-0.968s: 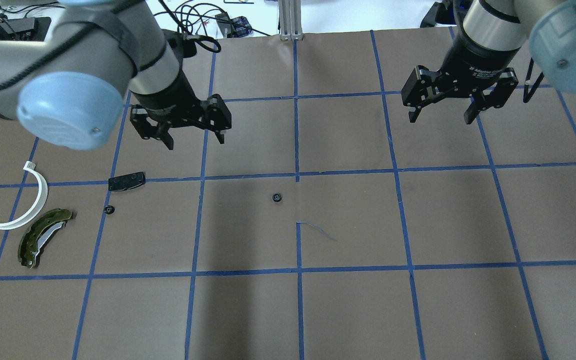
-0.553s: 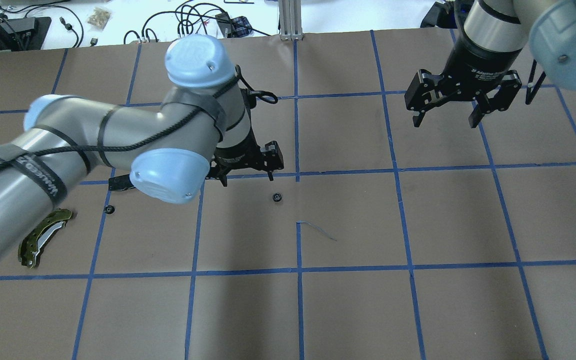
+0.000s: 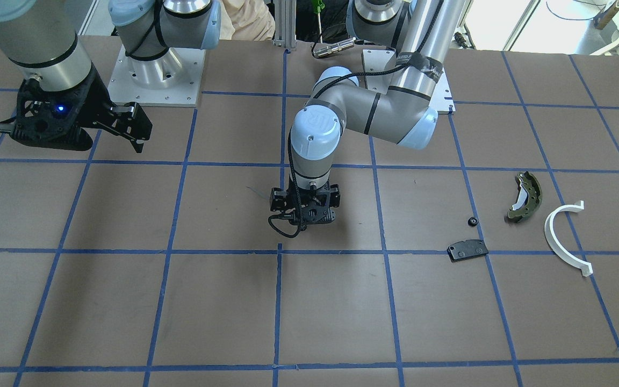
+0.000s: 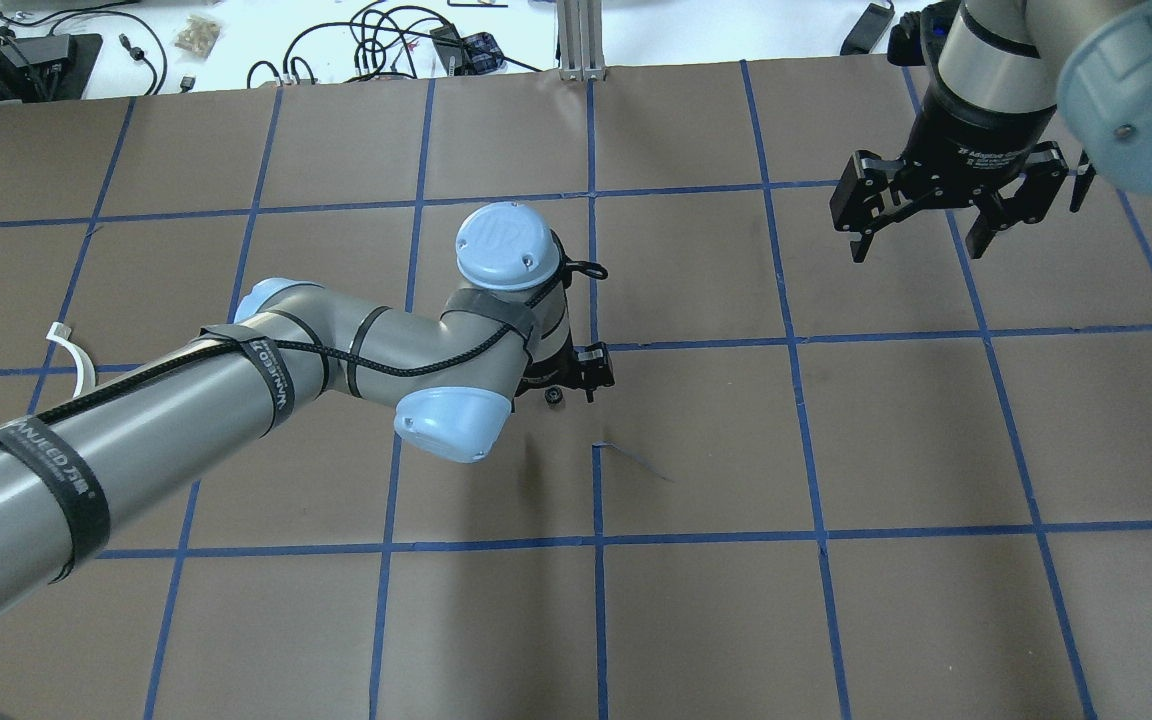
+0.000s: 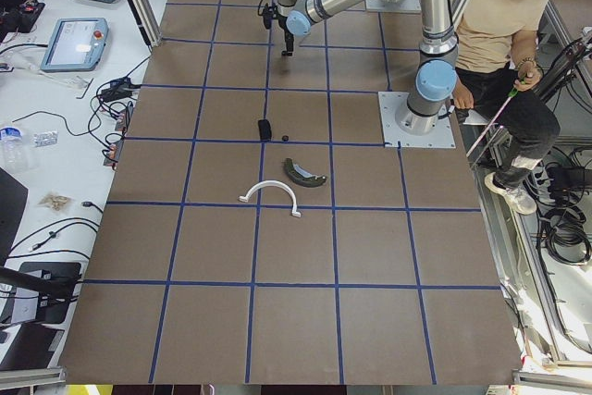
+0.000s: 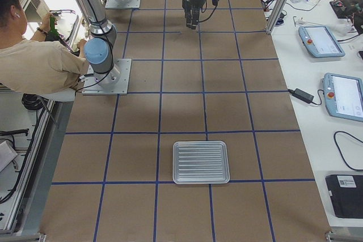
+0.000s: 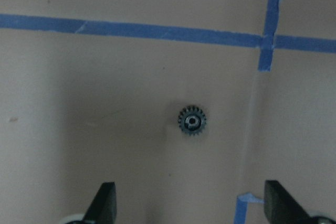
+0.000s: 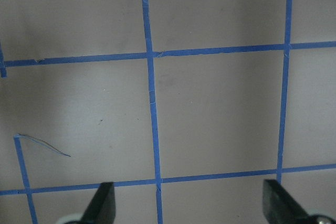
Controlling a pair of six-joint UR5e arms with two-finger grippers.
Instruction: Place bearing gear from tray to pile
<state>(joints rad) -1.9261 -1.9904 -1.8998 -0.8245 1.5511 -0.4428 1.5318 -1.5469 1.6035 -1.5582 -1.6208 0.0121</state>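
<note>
A small black toothed bearing gear lies flat on the brown table at its centre. My left gripper hangs open right above it, with the gear just ahead of the gap between the fingers. The pile sits apart on my left side: an olive brake shoe, a white half-ring, a black pad and a second small black gear. The ribbed metal tray is bare, far off on my right side. My right gripper hovers open and holds nothing.
Blue tape lines grid the brown table. My left arm stretches low across the left half and covers most of the pile from overhead. A person sits behind the robot base. Tablets and cables lie on side benches.
My left arm swung from near the pile to the table centre and came down over the gear, still open. The right gripper drifted slightly right and away.
</note>
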